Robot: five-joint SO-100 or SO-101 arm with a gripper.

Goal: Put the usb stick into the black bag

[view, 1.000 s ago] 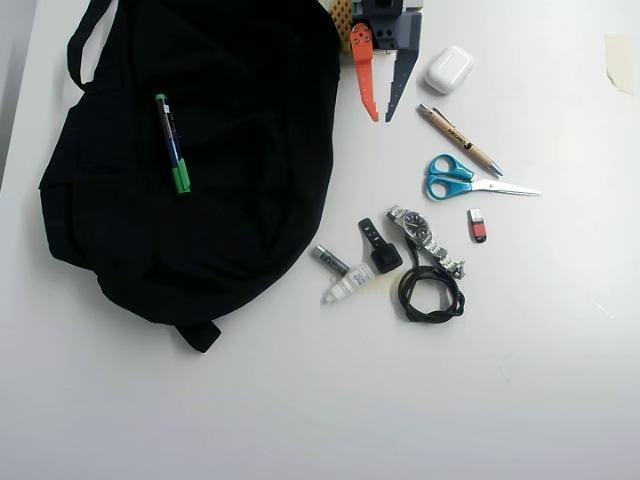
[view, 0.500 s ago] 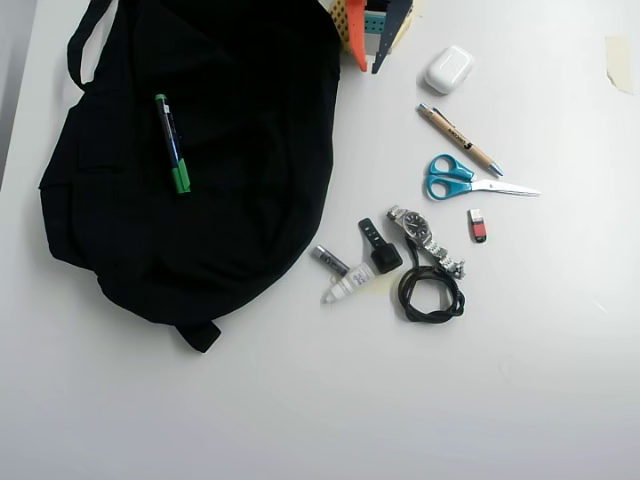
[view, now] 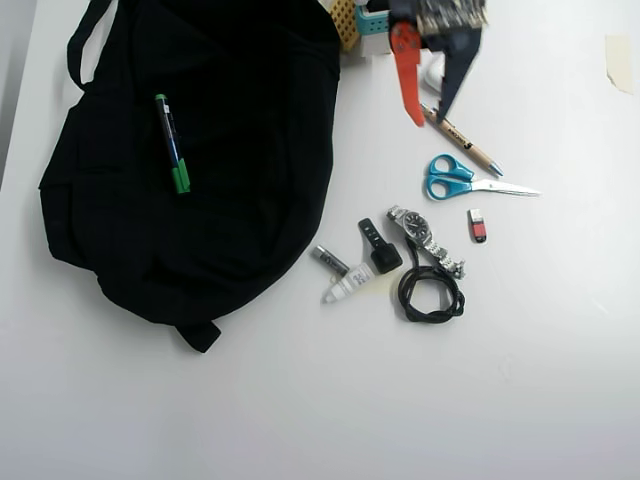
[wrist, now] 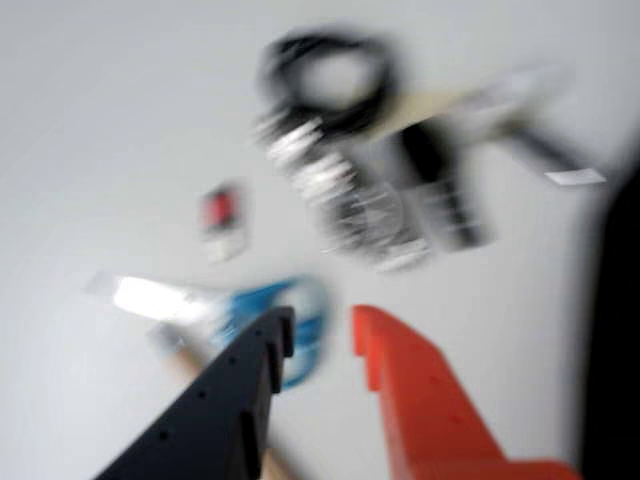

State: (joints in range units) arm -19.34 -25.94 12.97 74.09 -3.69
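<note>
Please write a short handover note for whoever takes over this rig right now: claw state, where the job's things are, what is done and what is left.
Claw: open and empty, near the top of the overhead view, over the tan pen.
Usb stick: lying on the table, below the blue scissors and right of the watch, untouched.
Black bag: at the left of the overhead view, with a green marker lying on it.
Done: nothing yet.
Left: reach the usb stick, grasp it, carry it to the bag, release.

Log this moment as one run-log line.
phase: approach | end effector: open, empty, above pen | usb stick: on table | black bag: pen on top
</note>
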